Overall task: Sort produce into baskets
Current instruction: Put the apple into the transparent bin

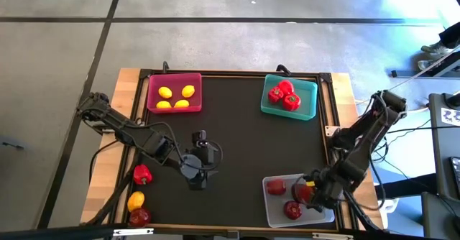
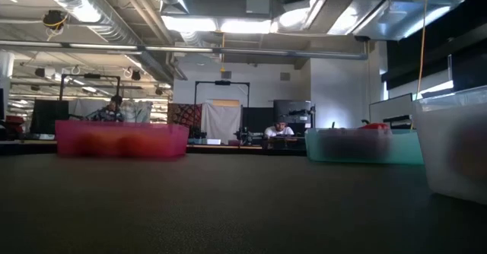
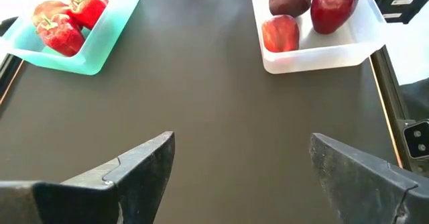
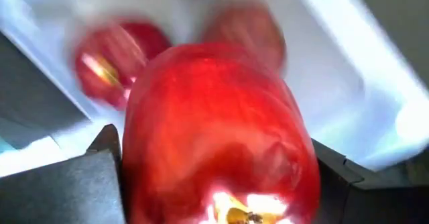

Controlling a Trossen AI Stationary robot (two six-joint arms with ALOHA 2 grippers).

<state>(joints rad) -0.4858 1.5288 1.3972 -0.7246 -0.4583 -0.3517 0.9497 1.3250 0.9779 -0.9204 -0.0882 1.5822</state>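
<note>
On the black bench (image 1: 237,146) in an open workshop we see 3 baskets, the right end effector (image 1: 310,191) grasping a red apple (image 4: 214,130) over the clear basket (image 1: 277,210) at the near right corner, the left end effector (image 1: 198,175) released mid-bench.

The dark surface (image 1: 237,139) carries a pink basket (image 1: 175,93); right of it a teal basket (image 1: 290,99), a clear basket (image 1: 282,200) nearer; loose produce (image 1: 140,197) also lies nearer, on the wooden edge.

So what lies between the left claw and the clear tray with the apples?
Nothing: in the high view only bare dark mat separates the open left claw from the clear tray. The left wrist view shows the same empty stretch.
</note>
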